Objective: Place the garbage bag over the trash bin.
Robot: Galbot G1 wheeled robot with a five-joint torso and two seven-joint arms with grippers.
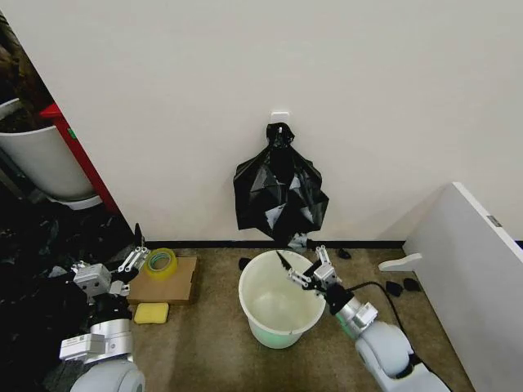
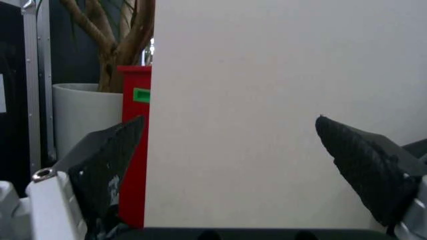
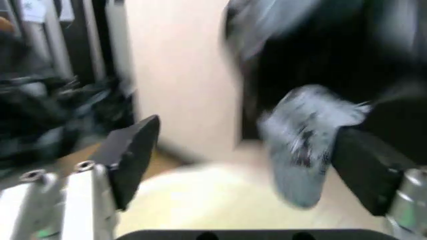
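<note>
Here the right gripper (image 1: 301, 263), jaws apart, hovers over the trash bin (image 1: 280, 305) at lower centre, upright, mouth upward. The left wrist view shows the left gripper (image 2: 227, 165) apart.

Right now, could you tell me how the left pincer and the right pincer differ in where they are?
The right pincer hangs over the trash bin, above its far rim. The left pincer is off to the side, next to the cardboard box. The right pincer is reached forward about as far as the left pincer. Both are open and hold nothing.
</note>
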